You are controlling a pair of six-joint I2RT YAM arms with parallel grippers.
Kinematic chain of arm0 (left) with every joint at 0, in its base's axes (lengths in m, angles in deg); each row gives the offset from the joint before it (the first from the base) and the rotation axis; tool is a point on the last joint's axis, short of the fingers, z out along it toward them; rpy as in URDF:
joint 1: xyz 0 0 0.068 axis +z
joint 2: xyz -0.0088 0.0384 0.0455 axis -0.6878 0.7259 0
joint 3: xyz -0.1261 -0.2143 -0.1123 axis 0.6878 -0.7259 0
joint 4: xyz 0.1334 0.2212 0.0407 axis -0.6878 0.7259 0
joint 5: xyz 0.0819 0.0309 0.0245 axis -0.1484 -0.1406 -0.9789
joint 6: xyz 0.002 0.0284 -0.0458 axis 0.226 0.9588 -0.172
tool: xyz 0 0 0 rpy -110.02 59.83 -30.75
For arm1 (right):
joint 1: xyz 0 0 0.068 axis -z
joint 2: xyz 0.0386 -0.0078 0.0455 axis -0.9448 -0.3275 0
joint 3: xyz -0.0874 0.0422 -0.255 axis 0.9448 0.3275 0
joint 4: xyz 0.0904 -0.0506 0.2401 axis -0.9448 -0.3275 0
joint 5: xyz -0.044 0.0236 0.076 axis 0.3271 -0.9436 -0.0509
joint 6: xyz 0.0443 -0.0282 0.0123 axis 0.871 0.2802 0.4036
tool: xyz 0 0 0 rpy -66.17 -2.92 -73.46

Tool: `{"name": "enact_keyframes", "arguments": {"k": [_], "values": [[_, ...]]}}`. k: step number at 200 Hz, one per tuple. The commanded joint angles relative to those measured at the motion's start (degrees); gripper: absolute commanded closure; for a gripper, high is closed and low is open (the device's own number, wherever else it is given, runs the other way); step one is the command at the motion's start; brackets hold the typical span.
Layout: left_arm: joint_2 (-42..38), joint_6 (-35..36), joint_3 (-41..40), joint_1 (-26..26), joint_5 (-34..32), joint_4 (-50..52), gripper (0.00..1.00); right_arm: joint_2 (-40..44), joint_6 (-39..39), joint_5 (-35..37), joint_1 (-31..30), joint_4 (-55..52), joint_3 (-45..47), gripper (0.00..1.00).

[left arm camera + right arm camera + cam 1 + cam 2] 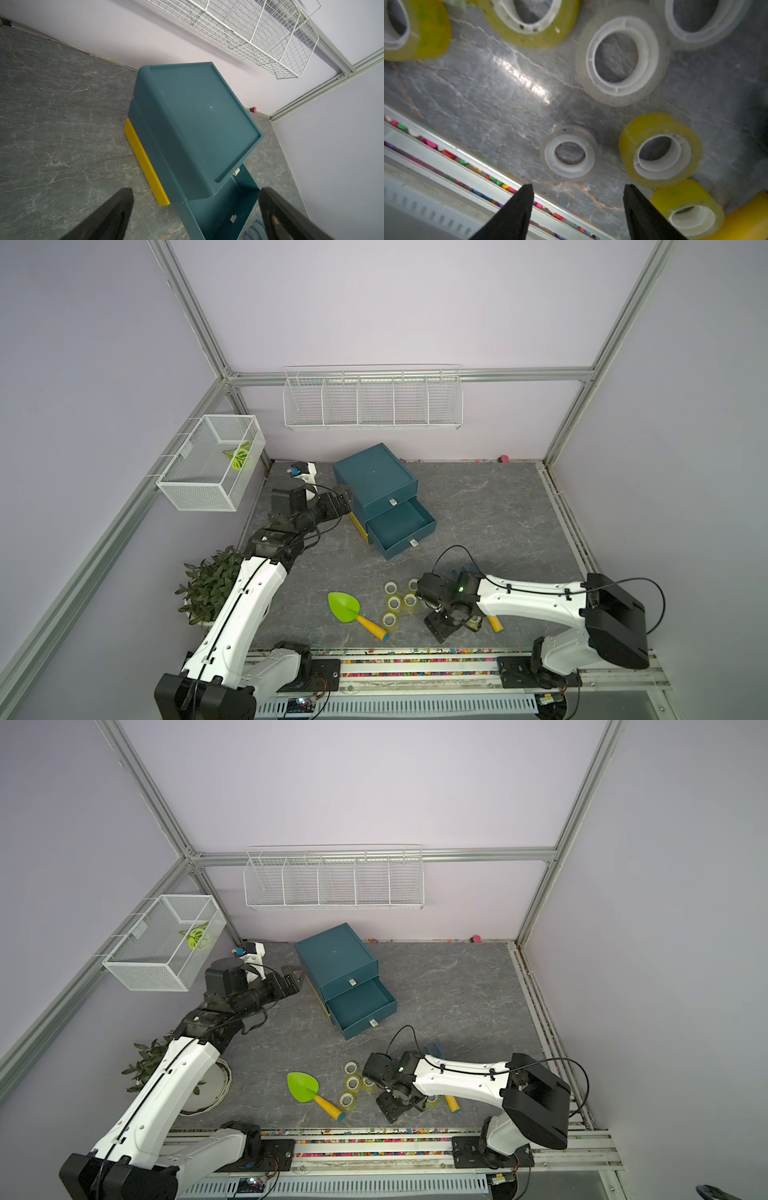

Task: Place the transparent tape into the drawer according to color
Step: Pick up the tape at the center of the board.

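The rolls of transparent tape (394, 603) are lying flat in a tight cluster at about 6 o'clock on the table (478, 506). The green toy shovel (343, 605) is lying at their 9 o'clock. The teal drawer unit (374, 477) is standing at roughly 11 o'clock from them, with its lower drawer (401, 526) pulled out and looking empty.

The crowding is probably the main risk. In the right wrist view a small clear roll (570, 152) is sitting just ahead of the jaws, with a yellow-green roll (660, 149) just beside it. A descent slightly off centre could be catching both colours at once, or nudging a neighbour away across the slick table. A jaw tip landing on a roll's rim instead of straddling it could be tipping the roll over.

The right arm (532, 593) is hovering over the cluster. Its jaws are spread apart, wider than the small clear roll, gripping and touching nothing. The left arm (249, 593) is waiting at the drawer unit's 9 o'clock side. Its jaws are spread fully wide, empty, and clear of the box.
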Motion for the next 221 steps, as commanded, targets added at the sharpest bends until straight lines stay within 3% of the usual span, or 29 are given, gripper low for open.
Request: {"name": "enact_keyframes", "arguments": {"k": [1,65,125,155,221], "values": [[-0.2,1.3,-0.8,0.0,-0.5,-0.2,0.0,-2.3,-1.9,1.9,-0.2,1.7,-1.7,0.26],[-0.1,1.3,-1.0,0.0,-0.5,-0.2,0.0,-5.9,-5.1,0.4,-0.2,0.4,-4.2,0.26],[0.7,1.1,-1.1,0.0,0.0,-0.5,0.0,-3.5,-6.6,3.0,-0.3,-1.1,-4.6,0.29],[0.9,1.1,-1.1,0.0,-0.1,-0.5,0.0,-0.4,-10.1,-1.7,-0.4,0.2,-4.5,0.3],[1.1,1.0,-1.3,0.0,0.1,-0.6,0.0,-6.5,-12.6,-2.0,-1.6,-1.3,-5.8,0.29]]}}
